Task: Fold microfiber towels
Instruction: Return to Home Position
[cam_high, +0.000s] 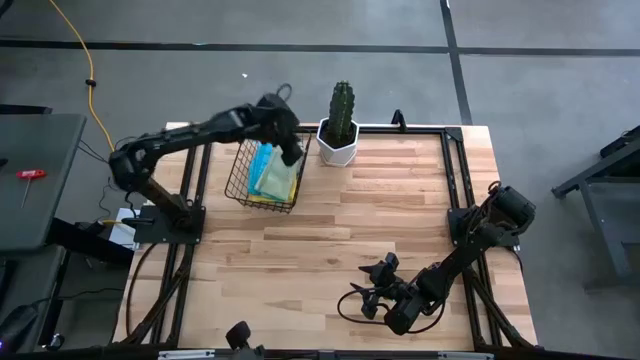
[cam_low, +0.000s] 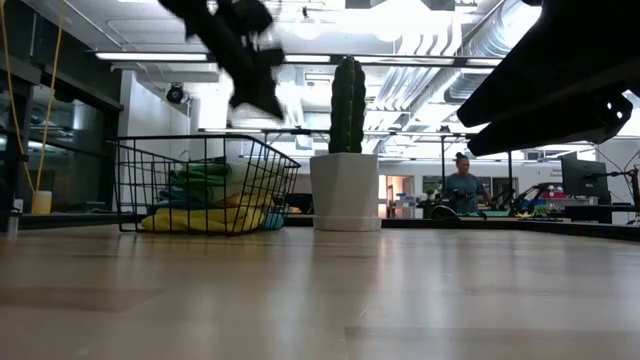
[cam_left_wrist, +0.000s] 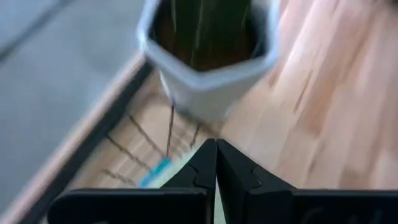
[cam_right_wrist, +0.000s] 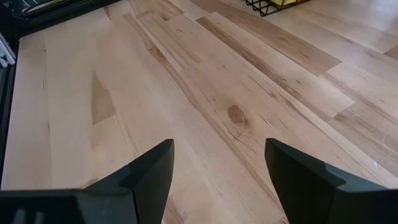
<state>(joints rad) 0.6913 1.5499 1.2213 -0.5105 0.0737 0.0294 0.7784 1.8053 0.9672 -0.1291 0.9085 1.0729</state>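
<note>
A black wire basket (cam_high: 262, 178) stands at the table's far left, next to a potted cactus. The microfiber towels (cam_high: 272, 172) lie piled inside it: a yellow one (cam_low: 200, 220) at the bottom, with turquoise and pale green ones (cam_low: 203, 172) above. My left gripper (cam_high: 292, 155) hangs shut in the air above the basket's right rim, close to the cactus pot (cam_left_wrist: 208, 62), and nothing is between its fingers (cam_left_wrist: 216, 149). My right gripper (cam_high: 362, 288) waits open and low over bare wood (cam_right_wrist: 217, 162) near the table's front edge.
The tall cactus in its white pot (cam_high: 338, 140) stands just right of the basket at the far edge. Bare wooden tabletop (cam_high: 380, 215) spreads across the middle and right. A person (cam_low: 462, 185) sits in the room far beyond the table.
</note>
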